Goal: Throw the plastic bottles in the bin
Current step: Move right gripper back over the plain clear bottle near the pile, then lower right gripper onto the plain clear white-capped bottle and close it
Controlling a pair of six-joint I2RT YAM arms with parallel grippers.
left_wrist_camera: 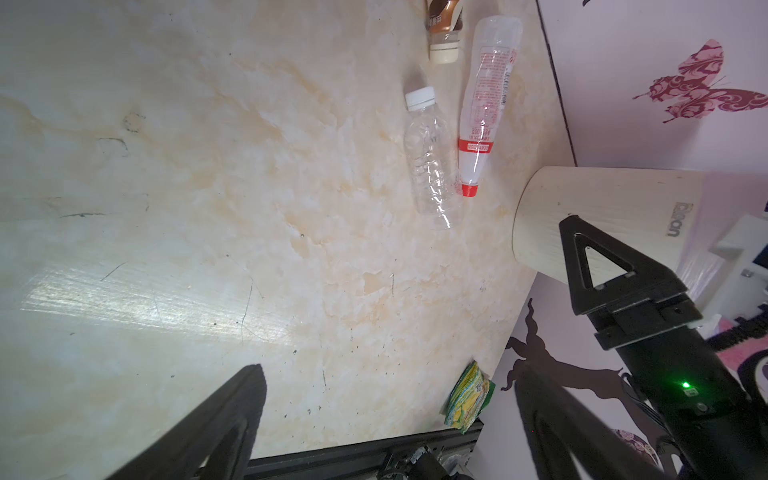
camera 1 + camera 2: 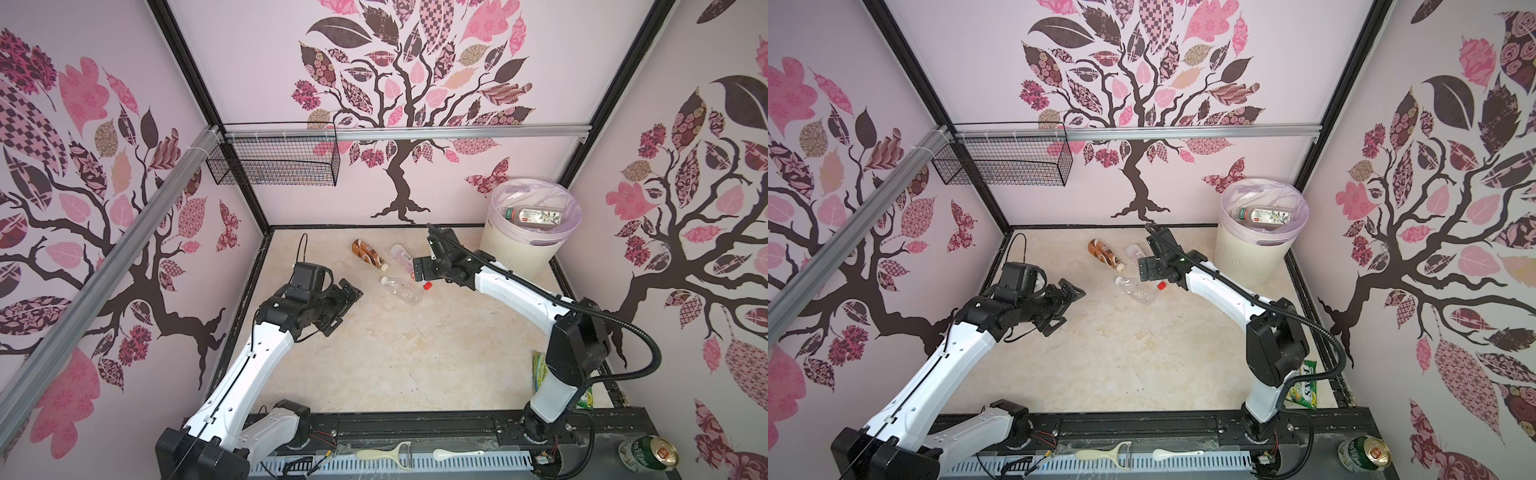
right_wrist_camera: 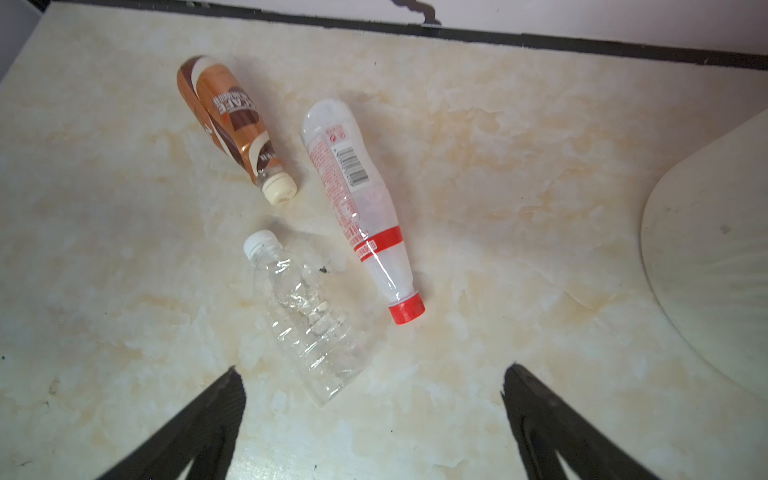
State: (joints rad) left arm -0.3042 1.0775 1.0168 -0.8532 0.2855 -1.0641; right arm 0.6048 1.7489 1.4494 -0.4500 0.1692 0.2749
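Three plastic bottles lie at the back of the table: a brown-wrapped one [image 2: 368, 253] [image 3: 232, 124], a clear one with a red cap [image 3: 357, 199] [image 1: 486, 104], and a clear one with a white cap [image 2: 401, 289] [image 3: 307, 316]. My right gripper [image 2: 422, 270] [image 3: 372, 374] hangs open well above the table, beside the white-capped bottle's base, with nothing between its fingers. It hides part of the red-capped bottle in both top views. The left gripper [image 2: 347, 309] [image 1: 390, 374] is open and empty, left of the bottles. The cream bin [image 2: 519, 249] [image 2: 1250, 257] stands at the back right, holding a bottle [image 2: 536, 215].
A yellow-green snack bag [image 2: 540, 365] [image 1: 467, 395] lies by the right arm's base. A black wire basket [image 2: 274, 160] hangs on the back wall at the left. A green can [image 2: 648, 455], a peeler [image 2: 386, 453] and a spoon [image 2: 453, 454] rest along the front rail.
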